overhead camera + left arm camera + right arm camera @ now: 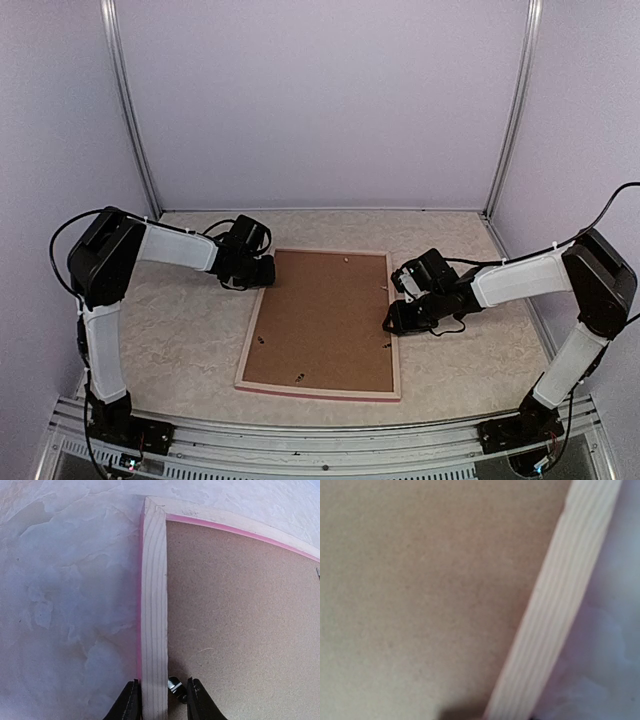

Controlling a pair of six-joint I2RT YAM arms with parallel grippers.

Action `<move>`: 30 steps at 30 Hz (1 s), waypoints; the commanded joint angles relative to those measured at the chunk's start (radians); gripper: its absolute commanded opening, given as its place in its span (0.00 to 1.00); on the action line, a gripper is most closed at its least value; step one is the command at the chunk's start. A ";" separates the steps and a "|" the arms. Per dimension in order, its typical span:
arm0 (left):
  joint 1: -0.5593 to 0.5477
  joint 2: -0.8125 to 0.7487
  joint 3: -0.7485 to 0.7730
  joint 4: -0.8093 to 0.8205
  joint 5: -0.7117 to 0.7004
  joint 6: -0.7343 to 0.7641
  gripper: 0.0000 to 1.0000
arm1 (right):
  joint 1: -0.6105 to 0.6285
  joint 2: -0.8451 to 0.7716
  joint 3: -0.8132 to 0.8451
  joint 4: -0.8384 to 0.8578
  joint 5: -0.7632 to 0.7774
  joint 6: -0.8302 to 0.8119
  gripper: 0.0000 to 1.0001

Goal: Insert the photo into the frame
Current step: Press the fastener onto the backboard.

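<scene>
The frame (249, 345) lies face down on the table, pale wood back up, with a pink edge showing along its rail (154, 605). A brown backing board (325, 320) fills it. The photo is not in view. My left gripper (262, 272) stands over the left rail near the far left corner. In the left wrist view its jaws (162, 687) straddle the rail. One finger (127, 702) touches the pink outer edge, and the other (200, 702) stands just past a small metal tab (175, 686). My right gripper (393, 322) is low at the right rail (555, 615); its fingertips are hidden.
Small dark metal tabs (300, 377) sit along the inner edges of the frame on the board (420, 590). Purple walls close in the marbled tabletop (180, 330) on three sides. Both arms reach inward from the near edge.
</scene>
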State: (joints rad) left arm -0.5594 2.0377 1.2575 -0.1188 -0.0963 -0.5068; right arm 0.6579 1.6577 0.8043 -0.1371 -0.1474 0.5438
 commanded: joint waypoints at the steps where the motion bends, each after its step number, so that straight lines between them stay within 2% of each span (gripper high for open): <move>1: 0.002 0.030 -0.030 0.002 0.027 0.012 0.22 | -0.006 0.012 -0.002 0.011 -0.018 -0.004 0.38; 8: 0.018 0.000 -0.076 0.048 0.031 -0.022 0.22 | -0.005 0.016 0.004 0.007 -0.017 -0.008 0.38; 14: 0.034 -0.008 -0.096 0.082 0.053 -0.054 0.35 | -0.005 0.025 -0.002 0.020 -0.026 -0.004 0.38; 20: 0.041 0.002 -0.088 0.087 0.043 -0.060 0.41 | -0.006 0.016 -0.011 0.019 -0.020 -0.005 0.38; 25: 0.045 0.007 -0.104 0.102 0.034 -0.076 0.41 | -0.006 0.014 -0.015 0.018 -0.020 -0.006 0.37; 30: 0.049 0.012 -0.115 0.111 0.033 -0.089 0.34 | -0.005 0.016 -0.016 0.021 -0.024 -0.006 0.37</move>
State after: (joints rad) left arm -0.5266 2.0224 1.1763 0.0154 -0.0486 -0.5785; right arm 0.6579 1.6588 0.8043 -0.1360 -0.1520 0.5434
